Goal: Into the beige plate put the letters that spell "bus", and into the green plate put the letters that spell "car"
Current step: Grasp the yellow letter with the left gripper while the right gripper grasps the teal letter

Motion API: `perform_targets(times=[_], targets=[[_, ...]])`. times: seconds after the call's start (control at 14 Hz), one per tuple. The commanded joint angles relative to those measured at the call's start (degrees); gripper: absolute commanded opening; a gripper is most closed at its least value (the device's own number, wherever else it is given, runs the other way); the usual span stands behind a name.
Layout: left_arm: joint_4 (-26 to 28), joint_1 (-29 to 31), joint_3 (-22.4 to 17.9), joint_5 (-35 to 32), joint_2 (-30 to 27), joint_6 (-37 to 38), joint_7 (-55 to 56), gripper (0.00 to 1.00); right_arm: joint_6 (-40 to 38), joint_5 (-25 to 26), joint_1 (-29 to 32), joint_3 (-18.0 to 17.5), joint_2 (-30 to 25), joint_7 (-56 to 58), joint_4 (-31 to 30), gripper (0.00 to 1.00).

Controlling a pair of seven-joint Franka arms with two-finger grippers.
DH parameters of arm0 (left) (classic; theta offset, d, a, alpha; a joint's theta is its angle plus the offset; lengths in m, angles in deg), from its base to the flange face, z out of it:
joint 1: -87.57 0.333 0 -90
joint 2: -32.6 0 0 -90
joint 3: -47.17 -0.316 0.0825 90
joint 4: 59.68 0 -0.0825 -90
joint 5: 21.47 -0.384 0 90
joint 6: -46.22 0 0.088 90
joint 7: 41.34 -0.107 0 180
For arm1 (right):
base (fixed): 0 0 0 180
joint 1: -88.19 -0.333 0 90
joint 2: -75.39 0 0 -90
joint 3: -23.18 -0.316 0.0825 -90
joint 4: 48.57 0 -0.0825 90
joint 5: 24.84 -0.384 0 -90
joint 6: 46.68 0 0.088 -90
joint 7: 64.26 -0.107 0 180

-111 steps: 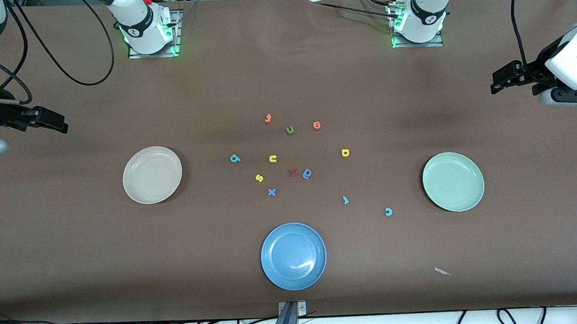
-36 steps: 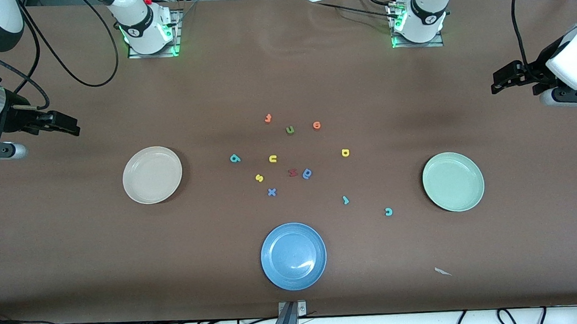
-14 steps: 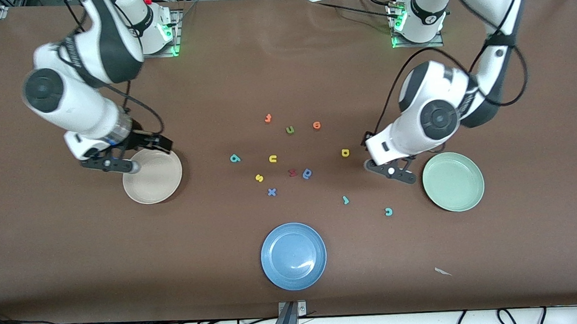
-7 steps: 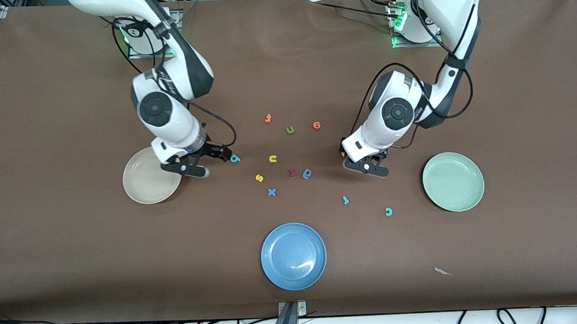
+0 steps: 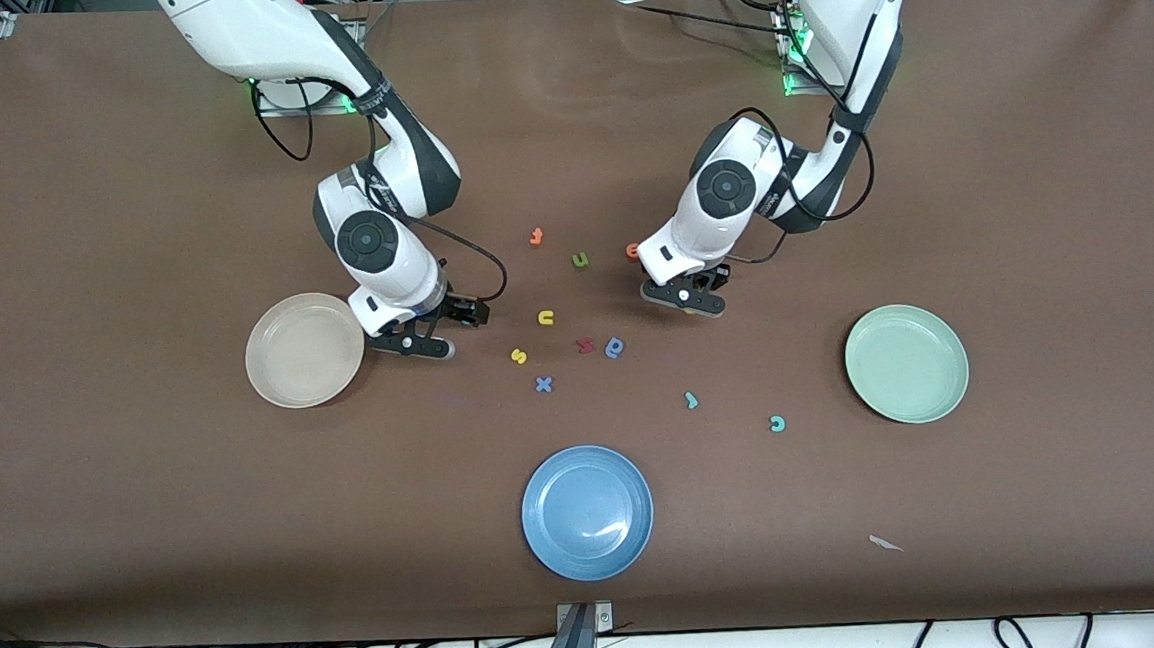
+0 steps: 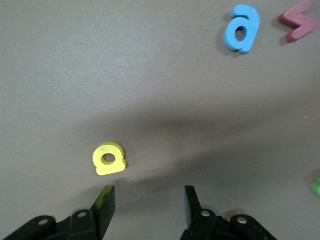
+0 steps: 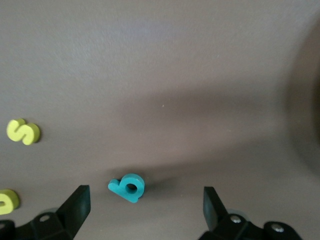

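Left end effector [image 6: 147,205] hangs open over the yellow "a" [image 6: 109,159] on the surface, right end effector [image 7: 145,205] spread wide over the teal "b" [image 7: 128,187], just beside the beige plate [image 5: 304,350].

Both arms reach down low over the table's middle. The left gripper [image 6: 147,206] has its jaws parted, seemingly partway. The right gripper [image 7: 145,207] is spread wide, empty.
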Motion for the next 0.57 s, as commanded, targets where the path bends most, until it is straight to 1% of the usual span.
perform_targets(times=[0.0,0.14,0.29,0.36,0.43,0.5], targets=[[-0.62,1.52,-0.65,-3.88,0.8,-0.82,0.94,0.65,1.07,0.52,-2.02,0.52,1.0,-0.89,0.31,1.0],[-1.06,1.78,-0.74,-4.5,1.59,-1.09,1.03,0.65,2.65,0.52,-2.03,0.52,1.79,-0.89,0.05,1.0],[-1.07,1.78,-0.83,-4.59,3.17,-4.06,1.73,0.64,4.23,0.52,-2.03,0.52,2.4,-0.89,0.05,1.0],[-1.07,1.7,-0.83,-4.59,3.35,-4.25,1.74,0.64,5.45,0.52,-2.03,0.52,2.84,-0.98,0.05,1.0],[-1.07,1.61,-0.83,-4.59,3.52,-4.34,1.82,0.61,6.34,0.52,-2.03,0.52,2.93,-0.98,-0.21,1.0],[-1.33,1.44,-0.74,-4.59,3.53,-4.34,2.26,0.61,6.95,0.44,-2.03,0.52,2.93,-0.98,-0.3,1.0]])
